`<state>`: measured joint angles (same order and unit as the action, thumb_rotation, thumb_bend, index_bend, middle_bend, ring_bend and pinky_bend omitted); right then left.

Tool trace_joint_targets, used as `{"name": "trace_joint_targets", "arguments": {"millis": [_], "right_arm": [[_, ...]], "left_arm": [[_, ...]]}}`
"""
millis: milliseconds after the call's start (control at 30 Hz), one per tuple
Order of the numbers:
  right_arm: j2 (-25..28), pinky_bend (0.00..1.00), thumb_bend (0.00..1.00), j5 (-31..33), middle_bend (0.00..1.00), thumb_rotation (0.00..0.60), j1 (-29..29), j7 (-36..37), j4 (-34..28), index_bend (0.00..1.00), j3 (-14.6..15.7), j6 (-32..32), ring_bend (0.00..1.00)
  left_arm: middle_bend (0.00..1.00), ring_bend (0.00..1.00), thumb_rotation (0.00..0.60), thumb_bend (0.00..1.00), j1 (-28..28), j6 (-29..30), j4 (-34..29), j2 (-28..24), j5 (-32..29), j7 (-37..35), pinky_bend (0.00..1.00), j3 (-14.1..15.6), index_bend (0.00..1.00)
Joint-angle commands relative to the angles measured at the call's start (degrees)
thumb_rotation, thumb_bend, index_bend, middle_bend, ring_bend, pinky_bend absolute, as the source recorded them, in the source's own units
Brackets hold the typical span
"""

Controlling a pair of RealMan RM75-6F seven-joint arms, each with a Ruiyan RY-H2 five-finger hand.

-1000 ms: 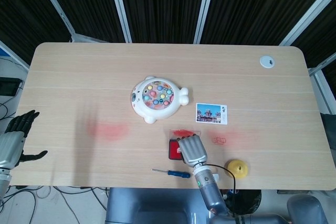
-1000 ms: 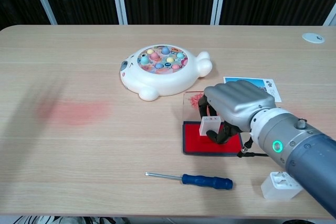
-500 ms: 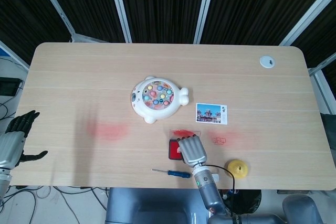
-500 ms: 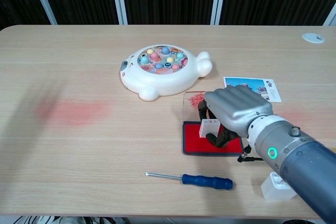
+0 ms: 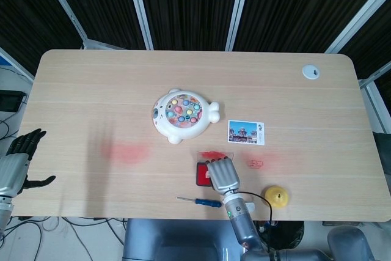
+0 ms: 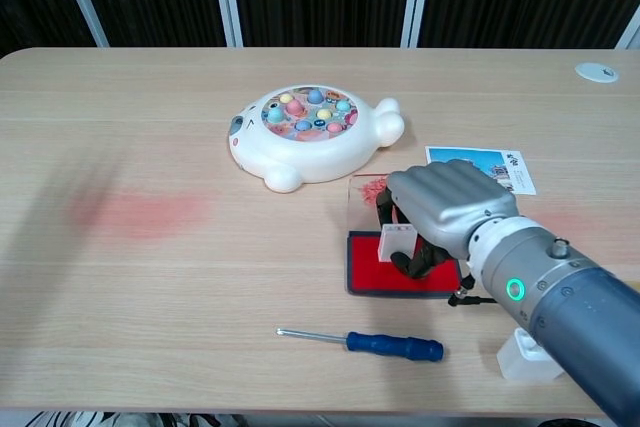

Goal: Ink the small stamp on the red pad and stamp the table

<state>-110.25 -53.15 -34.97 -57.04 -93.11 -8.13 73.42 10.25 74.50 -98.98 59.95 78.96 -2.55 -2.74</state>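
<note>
The small white stamp point(image 6: 396, 242) stands on the red ink pad point(image 6: 372, 265), held by the curled fingers of my right hand point(image 6: 445, 207). In the head view the right hand point(image 5: 222, 175) covers most of the red pad point(image 5: 201, 173), and the stamp is hidden under it. My left hand point(image 5: 17, 162) hangs off the table's left edge, fingers apart, holding nothing. A red stamped mark point(image 5: 255, 164) shows on the table just right of the hand.
A blue-handled screwdriver point(image 6: 368, 342) lies in front of the pad. A white fish game toy point(image 6: 314, 134) and a postcard point(image 6: 482, 167) sit behind it. A yellow object point(image 5: 275, 197) and a white block point(image 6: 535, 355) are near the front right edge. A red smear point(image 6: 140, 214) marks the left table.
The right hand with the stamp has shifted slightly down over the pad. The left hand has not moved.
</note>
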Motion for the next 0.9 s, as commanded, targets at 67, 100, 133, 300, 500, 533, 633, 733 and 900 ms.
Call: {"name": "trace_joint_targets", "arguments": {"millis": [67,100,133,300,500,533,633,733,900], "right_arm": [[0.0,0.5,0.65,-0.2,0.7,0.6,-0.3,0.0,-0.5,0.82,-0.5,0.4,0.56],[0.0,0.5,0.65,-0.3,0.7,0.6,-0.4,-0.1,-0.6,0.82,-0.6,0.5,0.56],[0.0,0.5,0.65,-0.3,0.7,0.6,-0.4,-0.2,-0.7,0.82,-0.7,0.5,0.56],[-0.5,0.5,0.65,-0.2,0.7,0.6,-0.7,-0.2,-0.5,0.82,-0.8,0.7,0.56],[-1.4,0.5,0.65,-0.1,0.7,0.6,-0.8,0.1,0.5,0.82,-0.7,0.7,0.56],[-1.6,0.5,0.65,-0.1,0.7,0.6,-0.8,0.1,0.8,0.82,-0.6,0.7,0.56],[-2.2,0.5,0.65,0.1,0.7,0.6,-0.8,0.3,1.7,0.82,-0.4,0.5,0.56],[-2.8,0.5,0.65,0.2,0.7,0.6,-0.8,0.4,2.6,0.82,-0.2,0.5,0.56],[-3.2,0.5,0.65,0.6,0.7,0.6,-0.7,0.6,3.6,0.82,0.0,0.2,0.56]], "left_arm": [[0.0,0.0,0.6,0.0,0.0,0.0,0.0,0.0,0.0,0.0,0.0,0.0,0.0],[0.0,0.0,0.6,0.0,0.0,0.0,0.0,0.0,0.0,-0.1,0.0,0.0,0.0],[0.0,0.0,0.6,0.0,0.0,0.0,0.0,0.0,0.0,0.0,0.0,0.0,0.0],[0.0,0.0,0.6,0.0,0.0,0.0,0.0,0.0,0.0,-0.1,0.0,0.0,0.0],[0.0,0.0,0.6,0.0,0.0,-0.1,0.0,-0.1,0.0,-0.3,0.0,0.0,0.0],[0.0,0.0,0.6,0.0,0.1,-0.1,0.0,-0.1,0.0,-0.3,0.0,0.0,0.0],[0.0,0.0,0.6,0.0,0.1,-0.2,-0.1,-0.1,-0.1,-0.4,0.0,0.0,0.0],[0.0,0.0,0.6,0.0,0.1,-0.3,-0.1,-0.2,-0.2,-0.4,0.0,0.0,0.0],[0.0,0.0,0.6,0.0,0.2,-0.5,-0.2,-0.3,-0.2,-0.5,0.0,0.0,0.0]]}}
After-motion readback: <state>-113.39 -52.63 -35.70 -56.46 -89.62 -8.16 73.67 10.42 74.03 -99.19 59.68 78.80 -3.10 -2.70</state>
